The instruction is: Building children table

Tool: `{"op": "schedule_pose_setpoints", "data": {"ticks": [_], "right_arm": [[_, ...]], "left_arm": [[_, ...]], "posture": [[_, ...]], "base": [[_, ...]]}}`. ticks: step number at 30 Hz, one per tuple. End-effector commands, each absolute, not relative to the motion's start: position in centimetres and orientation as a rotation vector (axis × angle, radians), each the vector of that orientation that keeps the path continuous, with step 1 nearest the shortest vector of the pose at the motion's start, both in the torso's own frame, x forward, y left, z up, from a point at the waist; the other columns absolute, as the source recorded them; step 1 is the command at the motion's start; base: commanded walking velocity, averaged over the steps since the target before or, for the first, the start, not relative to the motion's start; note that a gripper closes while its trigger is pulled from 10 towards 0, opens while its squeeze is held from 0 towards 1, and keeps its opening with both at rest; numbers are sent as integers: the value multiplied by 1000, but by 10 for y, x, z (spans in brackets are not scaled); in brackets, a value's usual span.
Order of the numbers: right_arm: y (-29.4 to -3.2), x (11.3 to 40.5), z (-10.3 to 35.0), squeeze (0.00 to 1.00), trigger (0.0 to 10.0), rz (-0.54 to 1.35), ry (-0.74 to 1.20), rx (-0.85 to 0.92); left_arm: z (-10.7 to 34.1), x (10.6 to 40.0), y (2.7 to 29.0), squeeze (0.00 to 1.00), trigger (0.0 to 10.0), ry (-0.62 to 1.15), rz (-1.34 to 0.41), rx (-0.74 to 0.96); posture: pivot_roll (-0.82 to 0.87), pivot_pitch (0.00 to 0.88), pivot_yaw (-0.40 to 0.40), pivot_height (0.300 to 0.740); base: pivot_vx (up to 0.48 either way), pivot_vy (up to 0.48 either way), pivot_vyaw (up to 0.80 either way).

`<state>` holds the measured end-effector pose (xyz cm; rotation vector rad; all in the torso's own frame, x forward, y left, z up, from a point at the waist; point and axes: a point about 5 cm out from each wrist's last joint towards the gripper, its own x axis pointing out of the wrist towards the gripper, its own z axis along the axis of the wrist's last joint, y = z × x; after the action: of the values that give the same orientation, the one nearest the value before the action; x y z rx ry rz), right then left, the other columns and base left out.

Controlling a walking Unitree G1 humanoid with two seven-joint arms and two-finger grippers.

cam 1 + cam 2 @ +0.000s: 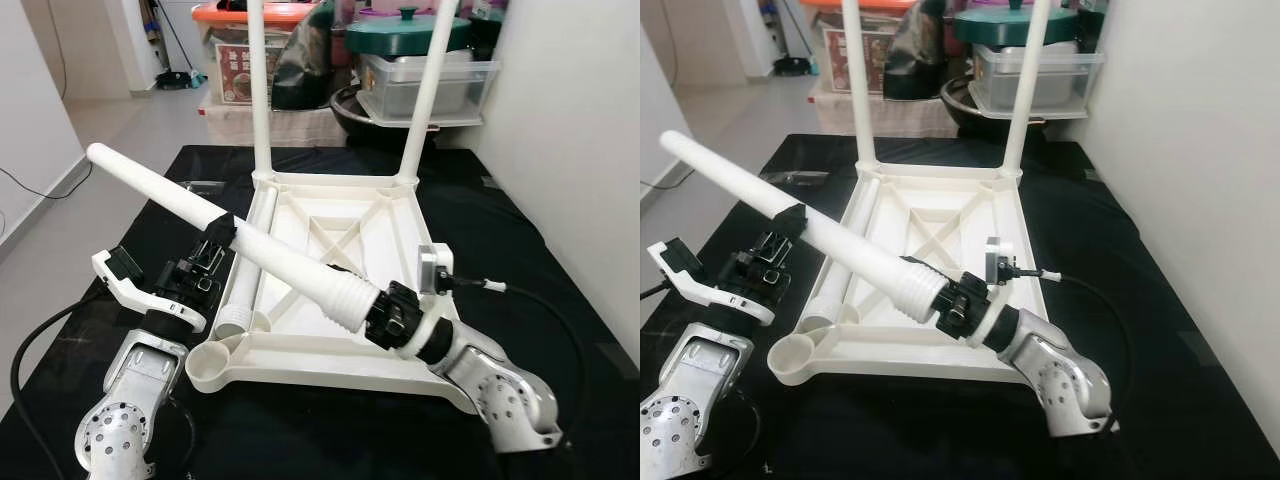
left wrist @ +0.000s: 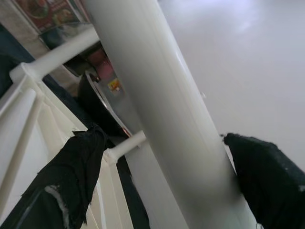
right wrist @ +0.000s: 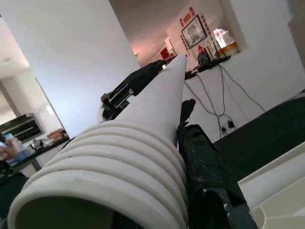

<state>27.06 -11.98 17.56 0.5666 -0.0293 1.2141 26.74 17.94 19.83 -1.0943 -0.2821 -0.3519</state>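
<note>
The white children's table (image 1: pixel 340 362) lies upside down on a black mat. Two legs (image 1: pixel 260 90) (image 1: pixel 430 90) stand upright in its far corners. A third leg (image 1: pixel 243 290) lies loose along the frame's left side, near the empty near-left corner socket (image 1: pixel 213 365). A fourth leg (image 1: pixel 290 262) hangs slanted over the frame, its ribbed threaded end (image 3: pixel 119 167) low on the right. My right gripper (image 1: pixel 388 314) is shut on that threaded end. My left gripper (image 1: pixel 217 238) is open around the leg's middle, its fingers (image 2: pixel 71 181) on either side.
Plastic boxes (image 1: pixel 425 85), a green-lidded pot (image 1: pixel 405 30) and bags crowd the floor behind the mat. A white wall (image 1: pixel 580 150) runs close on the right. Bare floor (image 1: pixel 90 190) lies left. A black cable (image 1: pixel 560 320) loops by my right arm.
</note>
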Motion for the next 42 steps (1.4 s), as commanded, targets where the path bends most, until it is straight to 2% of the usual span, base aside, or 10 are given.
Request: {"op": "schedule_pose_setpoints", "data": {"ticks": [1, 11, 12, 27, 28, 30, 31, 36, 40, 42], "right_arm": [[-121, 263, 181, 0, 0, 1285, -52, 579], [-142, 241, 158, 0, 0, 1410, 129, 517], [-150, 242, 151, 0, 0, 1389, 168, 492], [-161, 261, 148, 0, 0, 1249, 160, 437], [-162, 271, 145, 0, 10000, 1143, 174, 411], [-162, 271, 145, 0, 10000, 1143, 174, 411], [-163, 278, 142, 969, 10000, 1072, 187, 401], [-164, 280, 140, 1000, 10000, 1047, 206, 400], [-171, 277, 133, 1000, 10000, 1034, 236, 413], [-177, 276, 129, 1000, 10000, 1017, 246, 431]], "left_arm": [[199, 270, 186, 0, 10000, -286, -319, -1121], [205, 273, 206, 0, 10000, -323, -276, -1140], [207, 271, 208, 0, 0, -347, -295, -1138], [210, 258, 208, 0, 0, -355, -339, -1103], [211, 259, 208, 0, 0, -352, -345, -1098], [211, 259, 208, 0, 0, -352, -345, -1098], [211, 261, 208, 0, 0, -339, -342, -1098], [212, 263, 209, 0, 0, -330, -336, -1105], [216, 266, 215, 0, 8863, -340, -307, -1135], [218, 267, 219, 0, 10000, -346, -292, -1137]], "posture": [[63, 0, -30, 740], [60, 0, -31, 740], [60, 0, -36, 740], [69, 0, -41, 740], [66, 0, -42, 740], [66, 0, -42, 740], [64, 0, -41, 740], [64, 0, -41, 740], [65, 0, -53, 740], [64, 0, -54, 740]], "base": [[0, 0, 0], [0, 0, 0], [0, 0, 0], [0, 0, 0], [0, 0, 0], [0, 0, 0], [0, 0, 0], [0, 0, 0], [0, 0, 0], [0, 0, 0]]}}
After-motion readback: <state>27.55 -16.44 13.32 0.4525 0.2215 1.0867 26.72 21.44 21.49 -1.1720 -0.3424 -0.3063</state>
